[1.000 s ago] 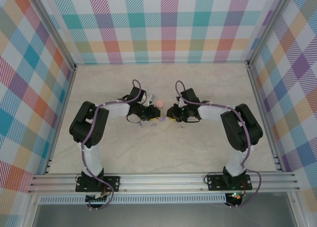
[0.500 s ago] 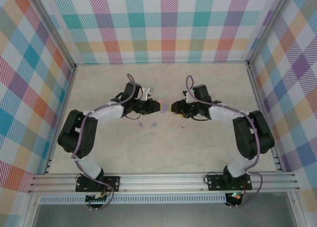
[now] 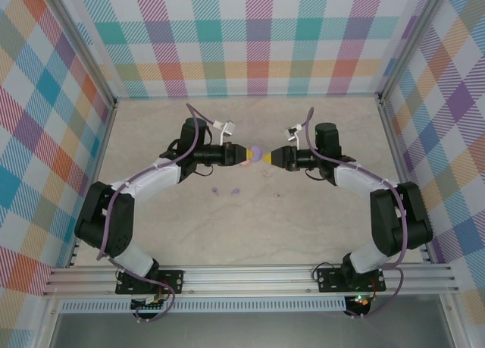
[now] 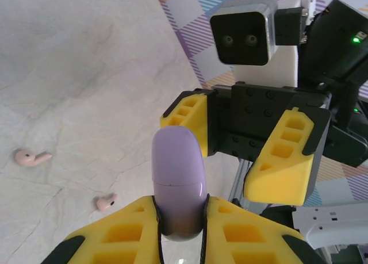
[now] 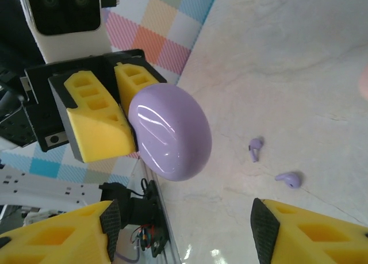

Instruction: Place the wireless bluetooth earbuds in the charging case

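Note:
A closed purple charging case point(image 4: 177, 178) hangs in the air, and my left gripper point(image 4: 180, 203) is shut on its lower end. From above, the case point(image 3: 257, 153) sits between my left gripper point(image 3: 243, 155) and my right gripper point(image 3: 274, 158), which face each other tip to tip. My right gripper point(image 5: 185, 218) stands open just short of the case point(image 5: 170, 132), touching nothing. Two purple earbuds point(image 5: 255, 148) point(image 5: 288, 179) lie on the table point(image 3: 318, 219) below. Two pale pink earbuds point(image 4: 31, 157) point(image 4: 106, 202) lie a little apart from them.
The purple earbuds point(image 3: 216, 190) point(image 3: 235, 190) lie near the table's middle, in front of the grippers. A blurred pinkish shape point(image 5: 364, 83) touches the right edge of the right wrist view. Checked walls and metal rails point(image 3: 250, 276) bound the table.
Both arms have stretched toward the back and risen. The left one carried the purple case along. The right gripper has opened and now faces the case.

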Available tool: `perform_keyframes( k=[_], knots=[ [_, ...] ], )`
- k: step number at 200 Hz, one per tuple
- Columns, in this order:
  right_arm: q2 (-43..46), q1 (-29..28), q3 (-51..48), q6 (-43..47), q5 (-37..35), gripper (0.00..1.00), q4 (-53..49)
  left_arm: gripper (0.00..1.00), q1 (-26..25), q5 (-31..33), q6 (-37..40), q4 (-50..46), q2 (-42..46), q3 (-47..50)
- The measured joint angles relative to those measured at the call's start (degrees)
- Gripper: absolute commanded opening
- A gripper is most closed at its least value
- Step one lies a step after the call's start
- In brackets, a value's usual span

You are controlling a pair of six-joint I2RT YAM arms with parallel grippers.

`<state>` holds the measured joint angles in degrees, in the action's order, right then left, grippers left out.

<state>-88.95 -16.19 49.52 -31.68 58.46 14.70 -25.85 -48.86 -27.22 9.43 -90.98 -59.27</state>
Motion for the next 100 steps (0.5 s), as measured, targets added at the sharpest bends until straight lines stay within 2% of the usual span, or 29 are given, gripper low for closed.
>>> perform_keyframes(
  k=[50,100],
  knots=[
    [0.0,-1.0,0.9,0.2,3.4,0.62,1.0,0.2,-1.4,-1.7,0.5,0.4,0.9,0.0],
    [0.0,-1.7,1.7,0.6,4.3,0.53,1.8,0.2,-2.3,-2.6,1.6,0.4,1.2,0.0]
  ],
)
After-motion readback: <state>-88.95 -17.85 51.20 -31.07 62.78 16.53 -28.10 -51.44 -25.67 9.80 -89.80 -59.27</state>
